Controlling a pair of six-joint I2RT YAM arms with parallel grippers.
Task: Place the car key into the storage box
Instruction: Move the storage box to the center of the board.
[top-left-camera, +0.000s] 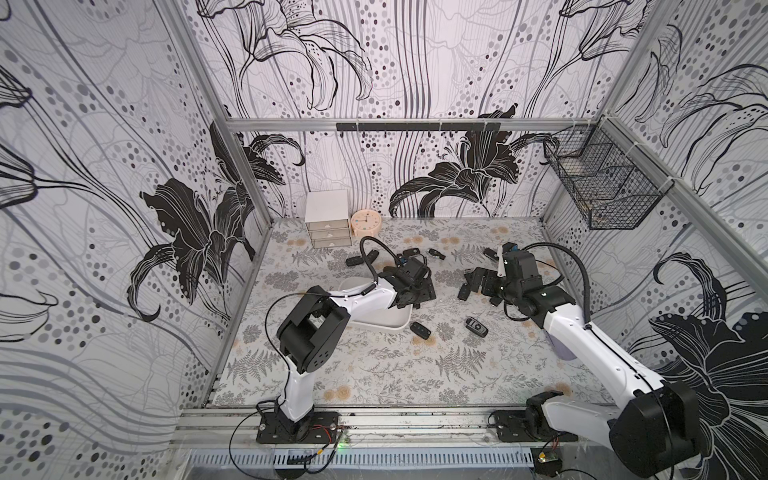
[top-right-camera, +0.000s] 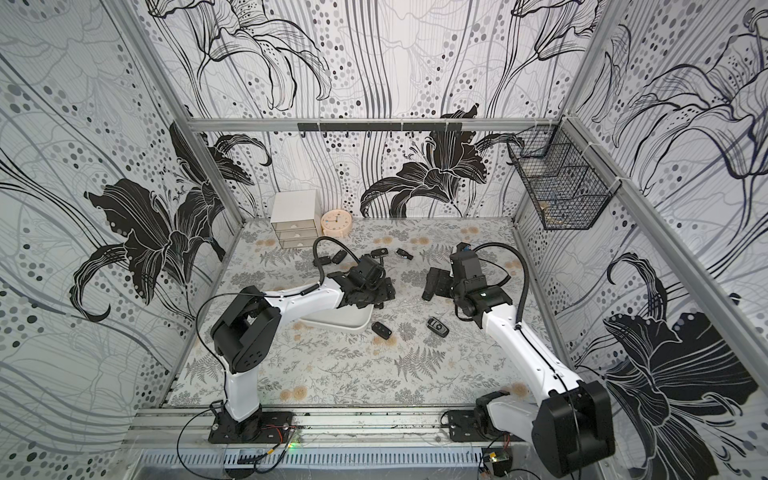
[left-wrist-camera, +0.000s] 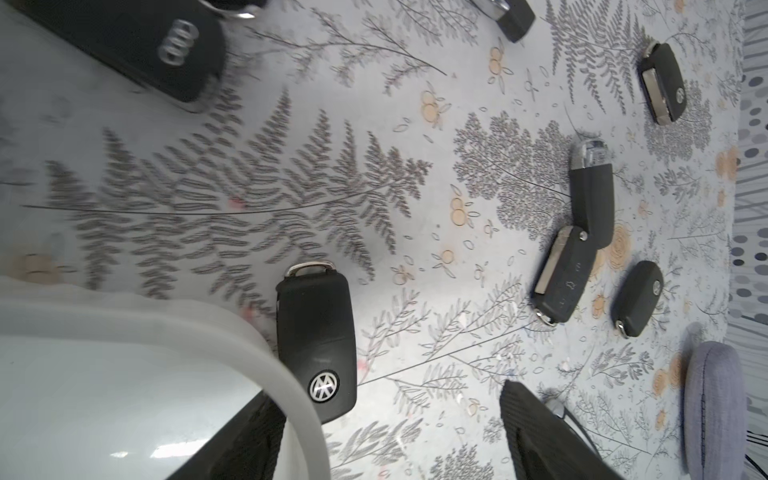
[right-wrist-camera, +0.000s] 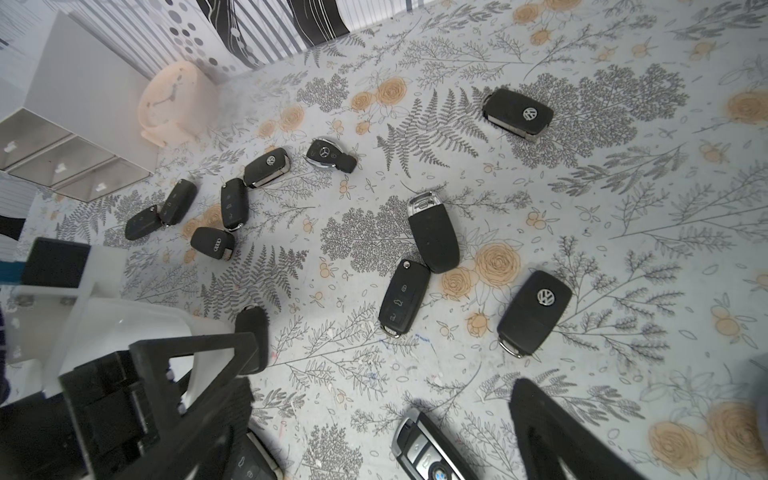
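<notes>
**A:** Where was the car key (left-wrist-camera: 316, 345)?

**B:** It lay flat on the surface (top-left-camera: 374, 374), round badge up, just outside a rounded corner of the storage box (left-wrist-camera: 124, 324). I couldn't tell whether it touched the rim.

**A:** And the box itself?

**B:** It sat left of the middle of the surface. In both top views the left arm (top-left-camera: 361, 297) covered much of it.

**A:** What about the left gripper (left-wrist-camera: 390, 440)?

**B:** It hung low over that same corner with its jaws apart and nothing between them. One finger (left-wrist-camera: 249, 440) stood over the box's rim and the other over the patterned surface, with the key a little ahead of them.

**A:** The right gripper (right-wrist-camera: 386, 399)?

**B:** Its jaws were spread wide and it held nothing. It was above the surface, to the right of the box, with a silver-edged key (right-wrist-camera: 424, 457) lying under it.

**A:** Anything else around?

**B:** More black keys (right-wrist-camera: 432, 237) were scattered across the surface, some touching each other. A white drawer cabinet (top-left-camera: 328, 220) and a pale clock (top-left-camera: 365, 220) stood side by side at the back edge. A black wire basket (top-left-camera: 602, 187) hung on the right wall
</notes>
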